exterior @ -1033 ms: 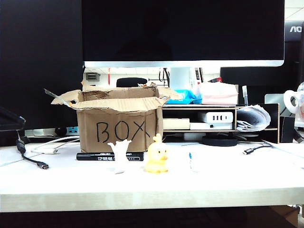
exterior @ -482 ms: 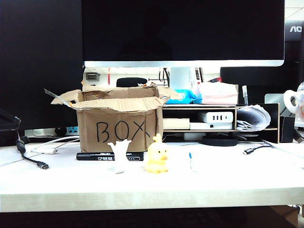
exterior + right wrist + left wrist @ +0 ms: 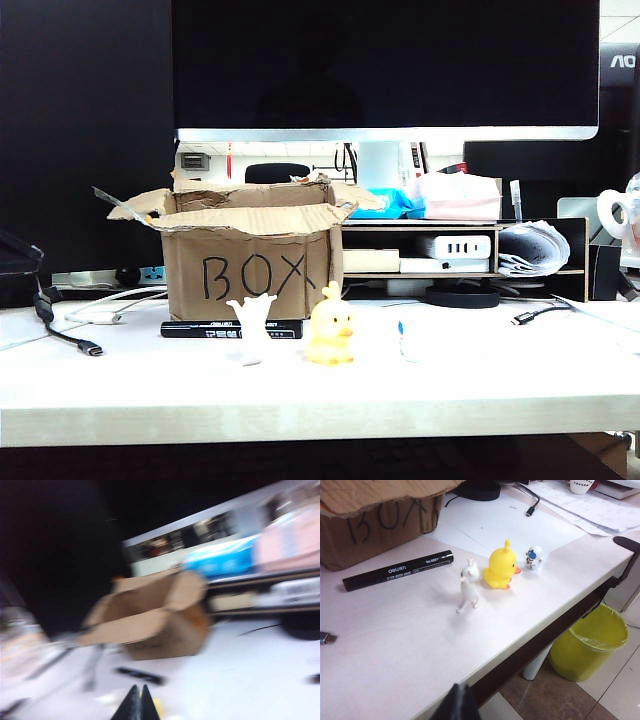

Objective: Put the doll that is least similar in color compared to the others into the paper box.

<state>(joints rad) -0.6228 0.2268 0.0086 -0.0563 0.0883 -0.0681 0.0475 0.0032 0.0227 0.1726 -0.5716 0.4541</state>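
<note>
Small figures stand close on both sides of the upright doll (image 3: 331, 328) near the surface's (image 3: 480, 385) front edge, beak rightward, right of the paper box (image 3: 248, 262). Left end effector (image 3: 458, 706) and right end effector (image 3: 136, 704), both pressed together, hang off that edge.

The doll (image 3: 330, 328) is pale yellow with an orange beak, bright yellow in the left wrist view. The paper box (image 3: 248, 254) is brown corrugated cardboard with "BOX" in black marker. The figure with raised arms (image 3: 251, 326) is white; the tiny figure (image 3: 534, 558) is white with a blue mark. The marker pen (image 3: 398, 570) is black with white lettering. The table (image 3: 480, 380) is pale whitish wood. The bin (image 3: 588, 642) is yellow-green. Both end effectors, left (image 3: 459, 703) and right (image 3: 137, 703), are black.
</note>
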